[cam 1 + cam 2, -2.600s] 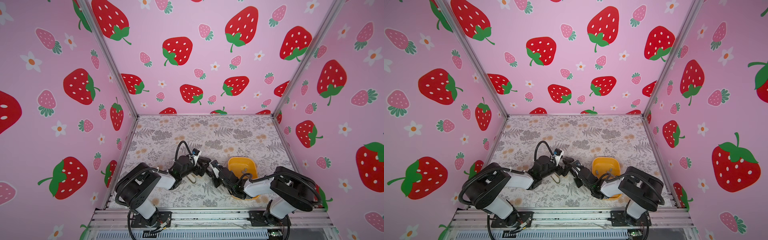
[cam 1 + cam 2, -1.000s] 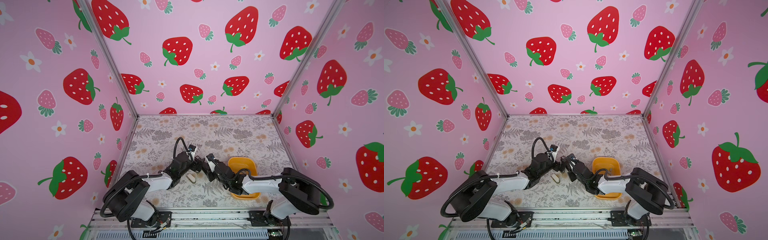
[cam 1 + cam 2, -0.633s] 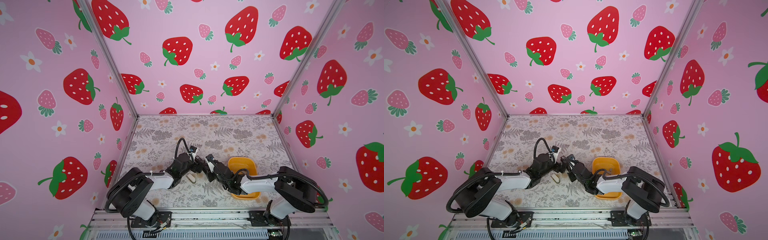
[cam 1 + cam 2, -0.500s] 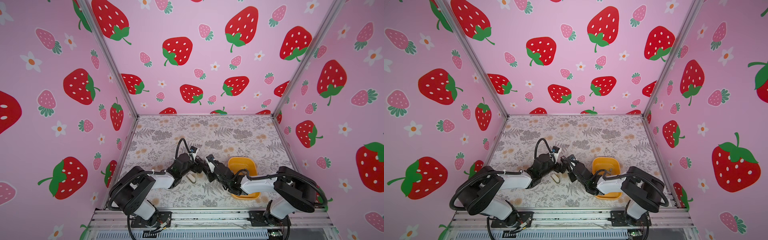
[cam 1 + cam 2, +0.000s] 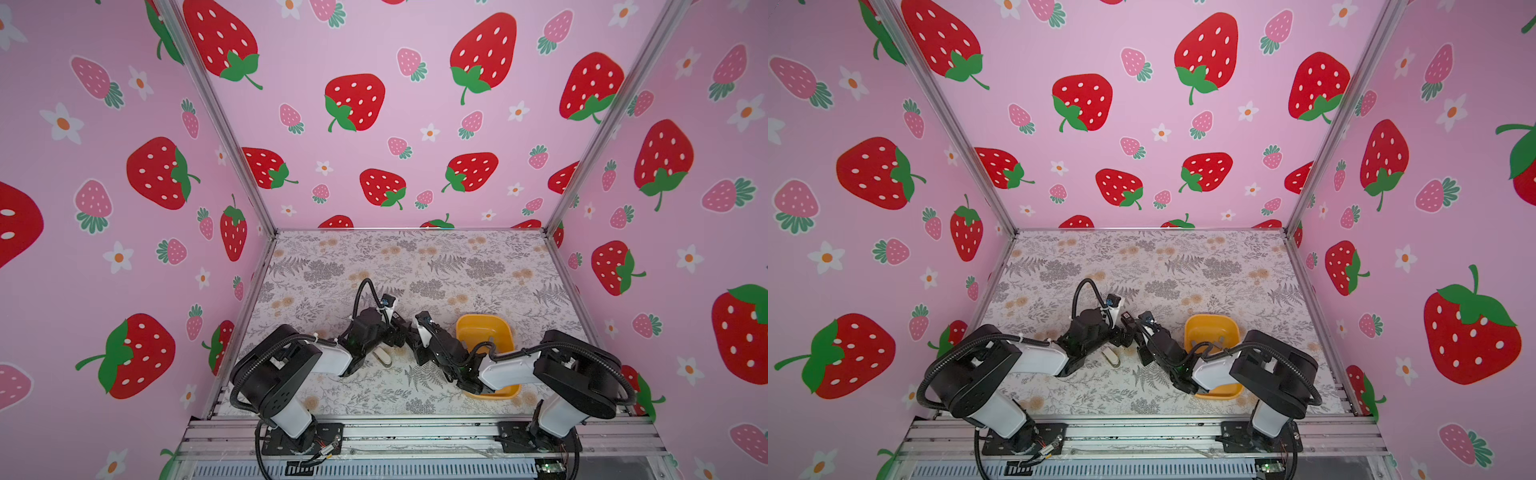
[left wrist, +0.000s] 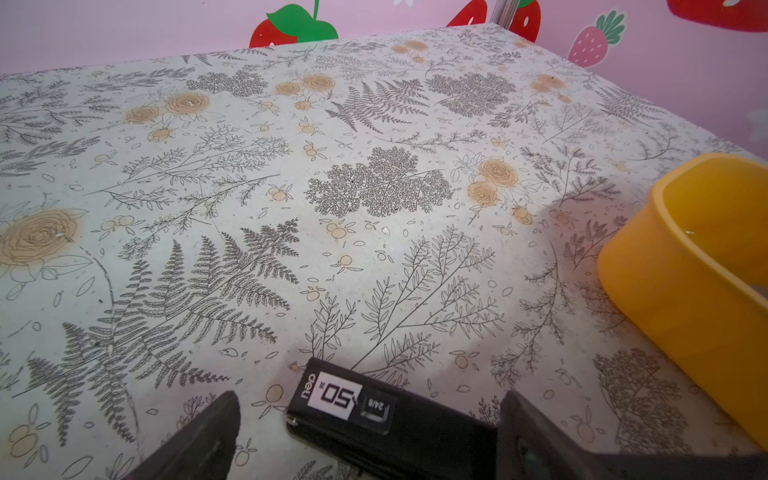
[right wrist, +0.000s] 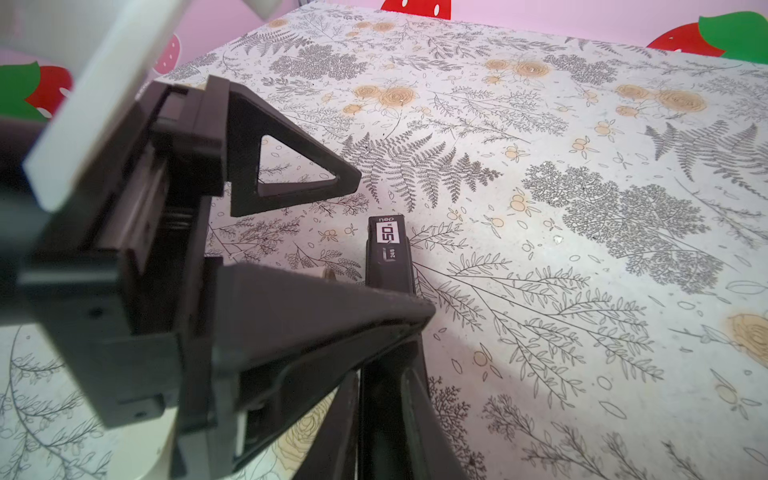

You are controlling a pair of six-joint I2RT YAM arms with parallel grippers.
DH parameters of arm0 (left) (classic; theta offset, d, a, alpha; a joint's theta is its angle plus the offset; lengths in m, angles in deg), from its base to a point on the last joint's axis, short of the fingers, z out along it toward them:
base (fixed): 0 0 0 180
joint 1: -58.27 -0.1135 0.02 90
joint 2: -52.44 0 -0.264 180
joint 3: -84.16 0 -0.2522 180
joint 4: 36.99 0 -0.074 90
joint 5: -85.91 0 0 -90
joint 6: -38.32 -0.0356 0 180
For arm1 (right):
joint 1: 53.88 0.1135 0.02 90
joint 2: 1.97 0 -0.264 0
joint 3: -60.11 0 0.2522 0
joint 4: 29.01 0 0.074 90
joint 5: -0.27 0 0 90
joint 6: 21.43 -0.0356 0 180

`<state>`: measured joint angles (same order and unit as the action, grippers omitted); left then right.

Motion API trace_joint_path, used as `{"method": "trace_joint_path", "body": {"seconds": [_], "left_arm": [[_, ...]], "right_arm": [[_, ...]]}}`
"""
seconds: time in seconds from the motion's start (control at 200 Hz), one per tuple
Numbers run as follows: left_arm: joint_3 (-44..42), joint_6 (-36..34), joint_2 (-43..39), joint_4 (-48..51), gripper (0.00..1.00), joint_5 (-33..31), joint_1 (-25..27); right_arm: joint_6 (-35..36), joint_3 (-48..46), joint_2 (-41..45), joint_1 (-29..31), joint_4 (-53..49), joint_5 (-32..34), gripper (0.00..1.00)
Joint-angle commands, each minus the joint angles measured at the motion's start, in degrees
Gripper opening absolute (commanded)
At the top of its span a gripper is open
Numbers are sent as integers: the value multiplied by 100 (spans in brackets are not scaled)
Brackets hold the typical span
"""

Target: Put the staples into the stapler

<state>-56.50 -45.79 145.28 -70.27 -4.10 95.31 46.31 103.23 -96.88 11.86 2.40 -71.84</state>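
Slim black stapler pinched by R fingers; L fingers wide.

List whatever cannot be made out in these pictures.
- Black plastic stapler: in the right wrist view a finger of the open left tool crosses it and the picture's edge cuts off its rear; in both top views the tools cover most of it.
- Yellow plastic tray: contents too small in both top views, right arm covers part; cut off by the left wrist view's edge.
- Small white oblong object: too small to identify.
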Motion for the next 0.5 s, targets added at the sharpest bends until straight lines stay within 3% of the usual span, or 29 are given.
{"method": "trace_joint_path", "body": {"seconds": [0.0, 0.495], "left_arm": [[-106, 13, 87, -414, 99, 70, 65], [-218, 126, 371, -767, 99, 36, 90]], "right_arm": [[-213, -296, -316, 35, -531, -200, 22], [-318, -586, -966, 46, 178, -198, 21]]}}
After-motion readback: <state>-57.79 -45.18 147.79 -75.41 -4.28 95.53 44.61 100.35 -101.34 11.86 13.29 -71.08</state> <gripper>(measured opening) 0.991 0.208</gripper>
